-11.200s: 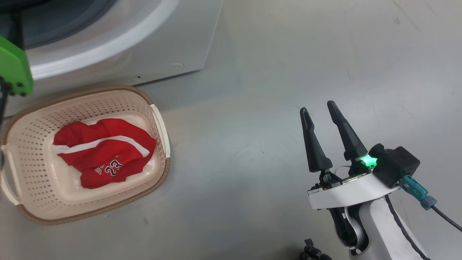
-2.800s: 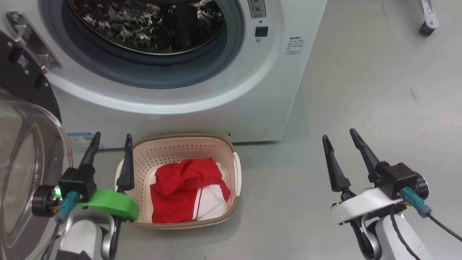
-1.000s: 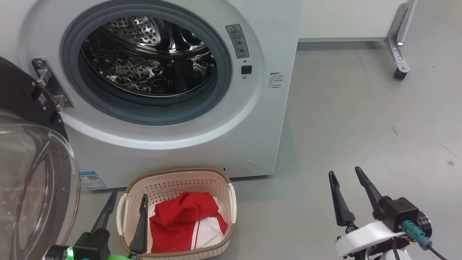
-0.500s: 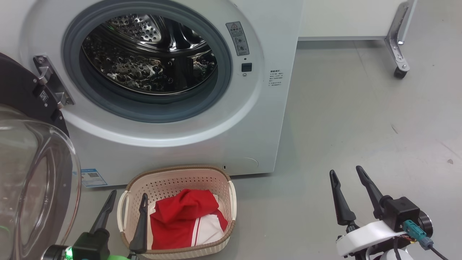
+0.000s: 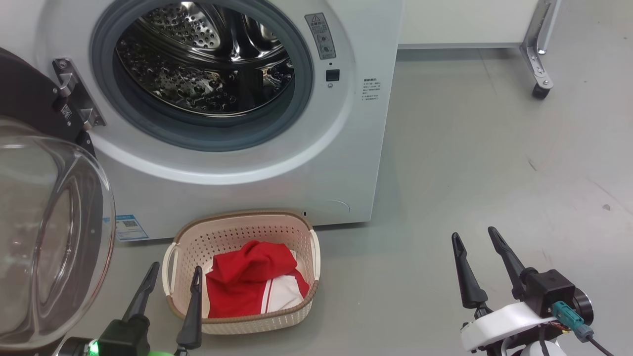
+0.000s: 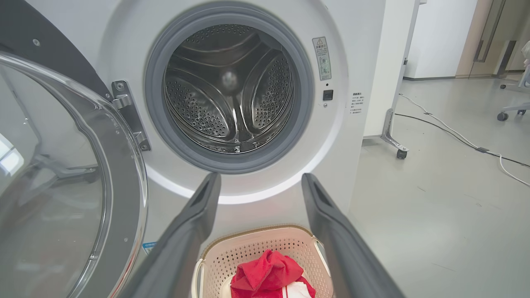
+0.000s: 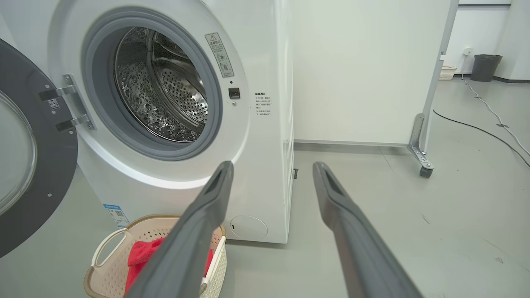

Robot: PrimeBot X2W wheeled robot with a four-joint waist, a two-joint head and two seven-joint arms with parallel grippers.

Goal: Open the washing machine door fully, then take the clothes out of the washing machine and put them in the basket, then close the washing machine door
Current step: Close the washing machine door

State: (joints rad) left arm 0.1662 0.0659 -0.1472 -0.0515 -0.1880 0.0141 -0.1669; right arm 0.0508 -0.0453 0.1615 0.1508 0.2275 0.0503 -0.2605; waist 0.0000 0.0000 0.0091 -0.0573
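The clothes (image 5: pixel 247 277), red with a white part, are piled inside the basket (image 5: pixel 237 233). The basket is set on the grey floor (image 5: pixel 470 158), just in front of the washing machine (image 5: pixel 306 163) and close to its bottom edge. The washing machine door (image 5: pixel 44 237) is swung wide open to the left and is held on by a metal hinge (image 5: pixel 76 96). Its clear glass bowl bulges out, and a black ring is seen around it. The round hole is left uncovered, and the shiny drum (image 5: pixel 207 64) with its many small holes is seen inside. A small blue sticker (image 5: pixel 129 227) is stuck low on the white front, between the door and the basket.

The left hand (image 5: pixel 176 267) is held in the air, back from the basket and higher than it. Its two dark fingers are spread apart and nothing is pinched between them. In the head view one fingertip is seen in front of the basket's rim. The rim is not touched. The right hand (image 5: pixel 472 232) is held well apart from the basket, over the floor on the right. Its fingers are spread too, and nothing is held. Farther back, a metal leg with a small wheel (image 5: pixel 539 91) is seen, and a dark bin (image 7: pixel 485 67) is stood by a far wall.
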